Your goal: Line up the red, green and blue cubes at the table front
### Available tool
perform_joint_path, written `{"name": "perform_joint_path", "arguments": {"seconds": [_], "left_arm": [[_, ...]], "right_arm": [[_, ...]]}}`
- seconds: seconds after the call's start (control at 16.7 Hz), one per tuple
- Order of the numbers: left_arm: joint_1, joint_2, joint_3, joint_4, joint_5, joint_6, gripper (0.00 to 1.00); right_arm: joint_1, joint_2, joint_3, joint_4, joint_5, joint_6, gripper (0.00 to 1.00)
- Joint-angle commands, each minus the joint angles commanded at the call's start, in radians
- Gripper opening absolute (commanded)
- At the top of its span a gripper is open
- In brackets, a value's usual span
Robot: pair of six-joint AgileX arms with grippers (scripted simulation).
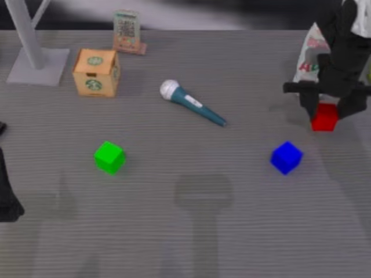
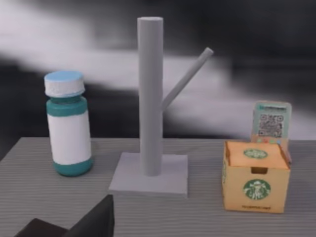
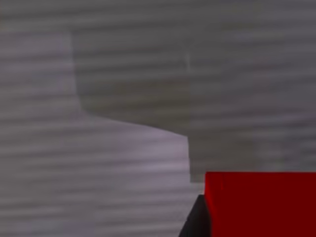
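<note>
Right arm reaches in from desk's far right, gripper (image 1: 328, 110) down low; left arm parked at left edge.

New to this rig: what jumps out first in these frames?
The three bright cubes on the grey table: the green cube at front left, the blue cube at front right, and the red cube farther back at the right edge. The right gripper is down over the red cube, its black jaws on either side. A teal microphone lies mid-table, and the left arm sits parked at the left edge.
</note>
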Motion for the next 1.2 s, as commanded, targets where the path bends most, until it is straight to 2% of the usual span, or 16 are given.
{"name": "perform_joint_path", "arguments": {"seconds": [0.24, 0.54, 0.66, 0.9, 1.2], "left_arm": [[0.0, 0.0, 0.0, 0.0, 0.0, 0.0, 1.0], [0.0, 0.0, 0.0, 0.0, 0.0, 0.0, 1.0], [0.0, 0.0, 0.0, 0.0, 0.0, 0.0, 1.0], [0.0, 0.0, 0.0, 0.0, 0.0, 0.0, 1.0], [0.0, 0.0, 0.0, 0.0, 0.0, 0.0, 1.0]], "right_arm": [[0.005, -0.039, 0.074, -0.112, 0.0, -0.002, 0.0], [0.002, -0.037, 0.075, -0.112, -0.001, 0.002, 0.0], [0.036, -0.034, 0.083, -0.118, 0.0, 0.037, 0.0], [0.223, -0.027, 0.106, -0.141, 0.005, 0.211, 0.0], [0.579, -0.03, 0.12, -0.177, 0.009, 0.518, 0.0]]}}
